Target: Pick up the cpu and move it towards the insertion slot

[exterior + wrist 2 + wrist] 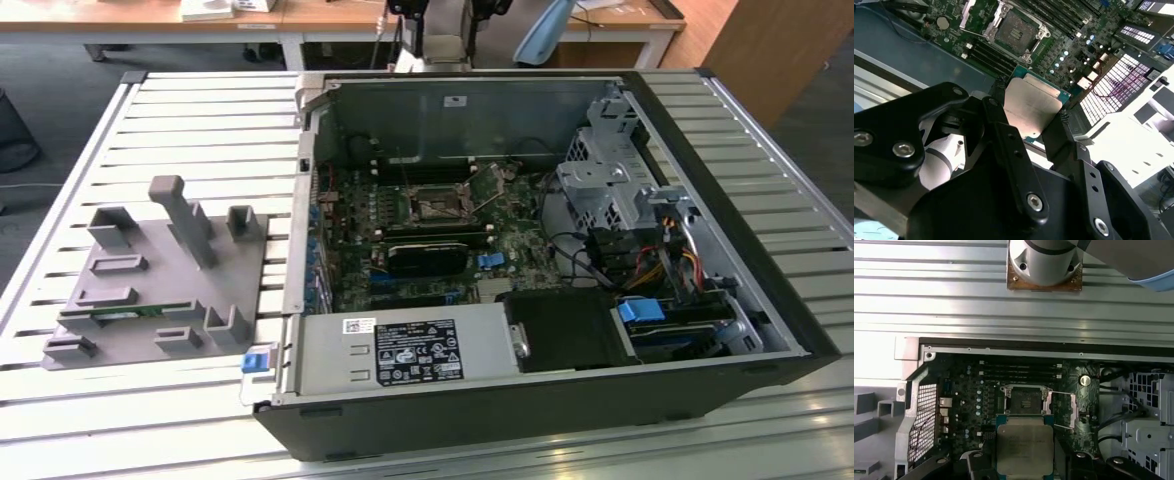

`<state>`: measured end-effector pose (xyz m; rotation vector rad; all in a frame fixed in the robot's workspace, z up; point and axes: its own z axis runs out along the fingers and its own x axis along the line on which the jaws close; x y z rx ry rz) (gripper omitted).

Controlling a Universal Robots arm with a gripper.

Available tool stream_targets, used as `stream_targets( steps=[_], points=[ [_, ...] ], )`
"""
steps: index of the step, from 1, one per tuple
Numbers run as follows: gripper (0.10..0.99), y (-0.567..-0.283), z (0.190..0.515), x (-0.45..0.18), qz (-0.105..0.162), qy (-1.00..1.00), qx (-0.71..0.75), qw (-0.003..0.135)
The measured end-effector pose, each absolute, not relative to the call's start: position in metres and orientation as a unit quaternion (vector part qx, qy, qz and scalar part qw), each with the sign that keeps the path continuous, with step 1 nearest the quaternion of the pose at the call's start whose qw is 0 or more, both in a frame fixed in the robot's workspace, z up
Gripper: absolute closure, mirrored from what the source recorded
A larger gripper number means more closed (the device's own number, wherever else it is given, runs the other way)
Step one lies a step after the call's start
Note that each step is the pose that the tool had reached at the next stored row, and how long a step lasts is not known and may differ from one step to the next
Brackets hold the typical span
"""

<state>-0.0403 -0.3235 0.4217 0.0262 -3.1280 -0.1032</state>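
Note:
The cpu (1031, 107), a flat square chip with a silvery top and a teal-green rim, hangs between two black fingers (1004, 125), and my gripper (1033, 122) is shut on its opposite edges. In the first wrist view the cpu (1024, 447) is held in the air over the green motherboard, just short of the insertion slot (1024, 401), whose silvery frame is swung open. The same insertion slot (1014, 31) lies beyond the chip in the second wrist view. In the exterior view the insertion slot (434, 205) sits mid-board inside the open computer case (534, 420).
The case walls ring the board, with a power supply (400, 350) and a drive cage (614, 190) inside. A grey fixture (147, 280) holding a green memory stick (127, 315) stands on the slatted table (174, 130) at the exterior view's left. The arm's base (1044, 262) stands behind the case.

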Motion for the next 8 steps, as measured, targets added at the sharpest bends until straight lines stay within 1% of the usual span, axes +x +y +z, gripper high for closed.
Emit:
stream_targets(
  steps=[8],
  points=[
    [0.541, -0.3227, 0.4215, -0.0376, -0.033, -0.999, 0.008, 0.006]
  ],
)
